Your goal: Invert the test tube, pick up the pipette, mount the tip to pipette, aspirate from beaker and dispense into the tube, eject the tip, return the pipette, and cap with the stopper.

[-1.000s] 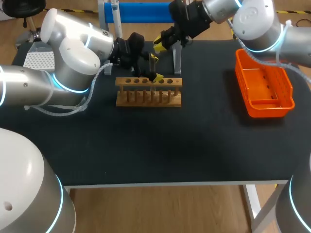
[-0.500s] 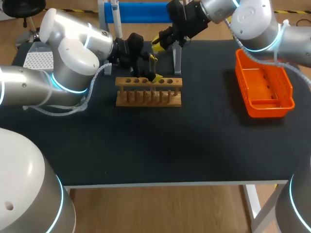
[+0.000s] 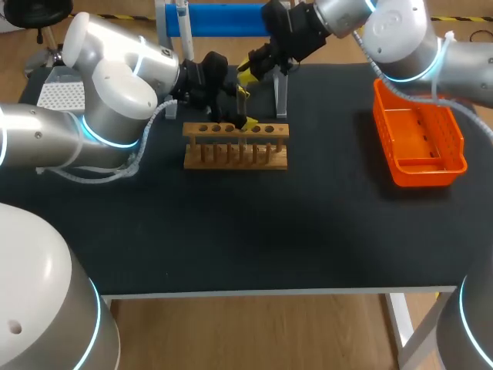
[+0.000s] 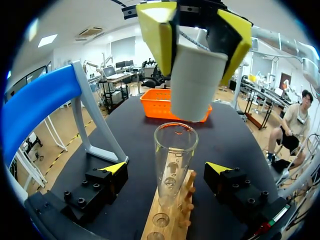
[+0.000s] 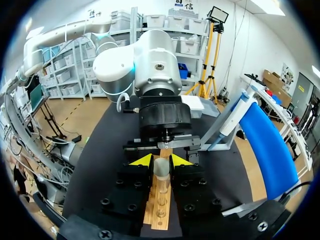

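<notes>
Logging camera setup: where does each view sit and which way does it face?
Head view: above, behind; looks down on the table; left arm, right arm show.
Left wrist view: on left arm, faces the test tube; left hand flanks it, right hand above it.
Right wrist view: on right arm, looks down past stopper at rack; right hand shows.
Both wrist views share stopper, rack.

No text, number or label could be read on the bench (image 3: 308, 231) or on anything standing on it. The tube (image 4: 174, 165) carried a faint pale marking on its glass, too blurred to make out.
</notes>
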`<state>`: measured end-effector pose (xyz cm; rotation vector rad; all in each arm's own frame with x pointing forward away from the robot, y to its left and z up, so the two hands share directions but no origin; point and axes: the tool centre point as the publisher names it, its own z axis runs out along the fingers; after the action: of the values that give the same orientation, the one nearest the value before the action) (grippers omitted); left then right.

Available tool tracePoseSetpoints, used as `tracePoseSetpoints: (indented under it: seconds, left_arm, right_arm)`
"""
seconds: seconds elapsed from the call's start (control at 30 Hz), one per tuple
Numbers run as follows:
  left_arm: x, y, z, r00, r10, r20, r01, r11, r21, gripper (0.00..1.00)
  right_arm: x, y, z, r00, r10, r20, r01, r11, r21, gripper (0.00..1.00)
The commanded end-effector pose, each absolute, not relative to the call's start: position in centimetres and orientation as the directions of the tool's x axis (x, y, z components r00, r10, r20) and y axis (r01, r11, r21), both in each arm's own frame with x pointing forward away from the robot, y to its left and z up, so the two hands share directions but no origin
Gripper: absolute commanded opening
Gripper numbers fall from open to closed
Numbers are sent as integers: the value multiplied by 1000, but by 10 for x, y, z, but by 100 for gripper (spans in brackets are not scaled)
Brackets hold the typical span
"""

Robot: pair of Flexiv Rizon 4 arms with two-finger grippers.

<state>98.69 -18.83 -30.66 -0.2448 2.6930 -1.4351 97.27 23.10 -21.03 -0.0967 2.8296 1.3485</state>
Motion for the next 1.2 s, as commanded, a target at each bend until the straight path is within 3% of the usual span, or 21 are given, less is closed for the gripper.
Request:
tracePoseSetpoints:
  seconds: [0.03,1.2]
  left_arm:
    - [987,-188,-306,-984,-178,5,-104,550,-828,100]
    - [987,-188,-306,-984,-178,5,-104,550,-828,100]
  right_arm:
    - [974,232,-210,-998,-56,-27,-56,632,773,0]
    - [973,230,-224,-999,-37,-1,-24,638,770,0]
